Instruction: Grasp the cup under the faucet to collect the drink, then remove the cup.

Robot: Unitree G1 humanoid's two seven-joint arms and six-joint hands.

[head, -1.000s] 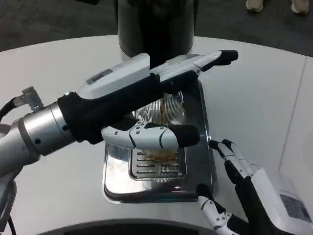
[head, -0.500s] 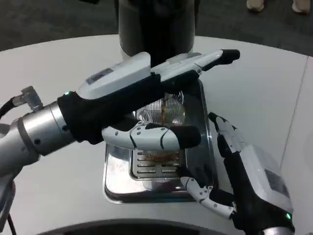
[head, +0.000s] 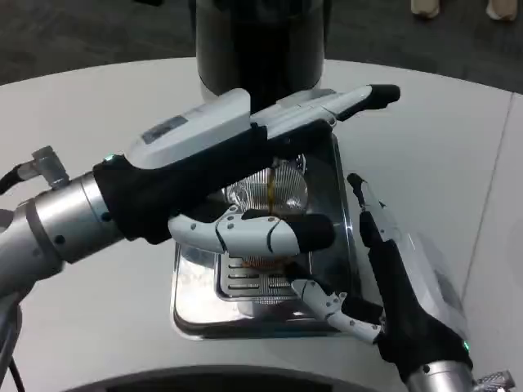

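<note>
A clear ribbed cup (head: 282, 189) with brown drink in it stands on the steel drip tray (head: 343, 204) below the dark dispenser (head: 261, 41). A thin brown stream falls into it. My left hand (head: 221, 163) reaches in from the left and is held open above the cup, its long fingers (head: 327, 110) across the far side and the thumb (head: 270, 234) across the near side. The faucet itself is hidden behind that hand. My right hand (head: 400, 286) lies at the tray's right edge, fingers spread and holding nothing, the thumb tip over the right side of the tray's grille.
The tray has a slotted grille (head: 249, 282) at its front. A round white table (head: 433, 155) carries everything, with its edge curving along the top. A person's shoes (head: 490, 8) show on the floor at the top right.
My right hand has come up from the bottom right corner and moved left to the tray's right edge. The left hand and the cup have stayed where they were.
</note>
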